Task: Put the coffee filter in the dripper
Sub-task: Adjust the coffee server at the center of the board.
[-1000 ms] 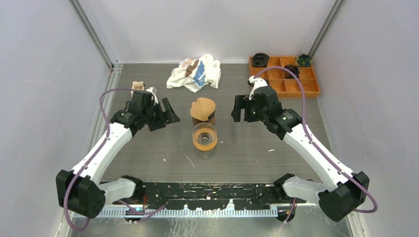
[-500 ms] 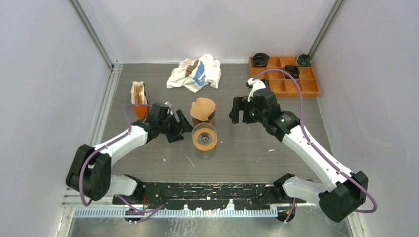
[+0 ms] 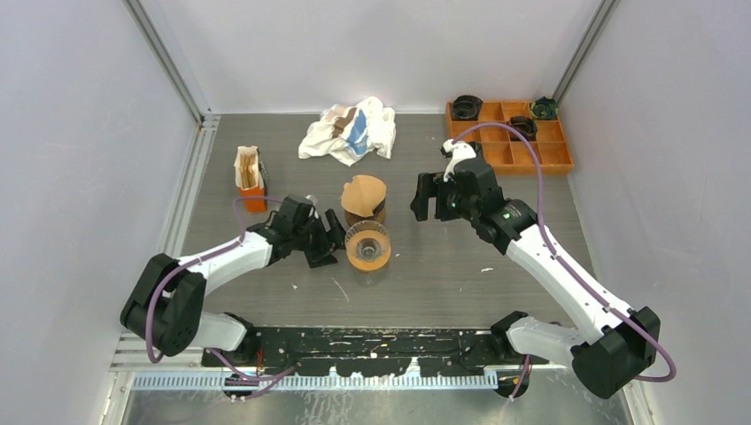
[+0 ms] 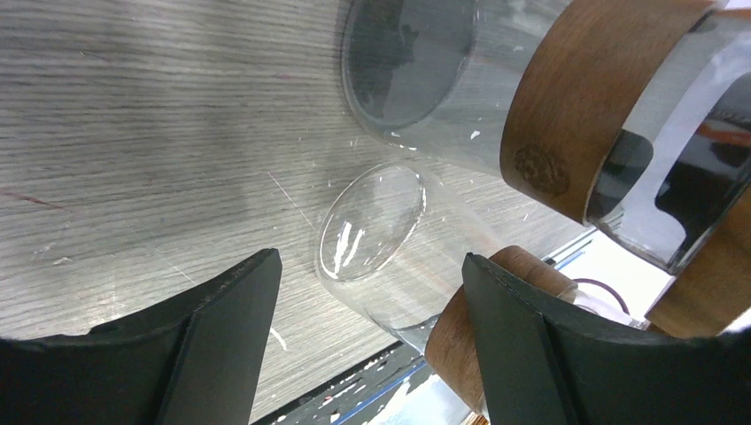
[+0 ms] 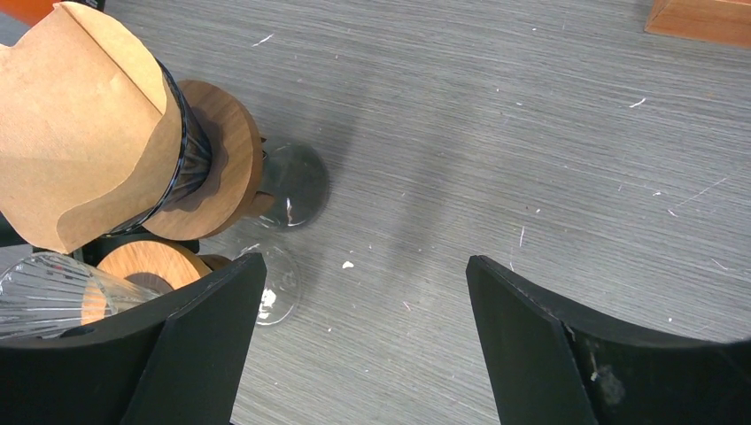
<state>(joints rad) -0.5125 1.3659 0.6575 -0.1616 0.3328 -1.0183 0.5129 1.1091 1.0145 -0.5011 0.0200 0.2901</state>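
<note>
Standing upright, coffee filter (image 3: 363, 191) sits in rear dripper (image 3: 376, 214); left gripper (image 3: 330, 241) and right gripper (image 3: 429, 199) gape apart.

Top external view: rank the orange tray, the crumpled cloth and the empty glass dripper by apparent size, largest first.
1. orange tray
2. crumpled cloth, somewhat smaller
3. empty glass dripper, clearly smallest

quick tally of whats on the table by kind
clear glass drippers with wooden collars: 2
brown paper coffee filter: 1
crumpled white cloth: 1
orange compartment tray: 1
small black items in tray: 3
orange holder of filters: 1
total: 9
</note>
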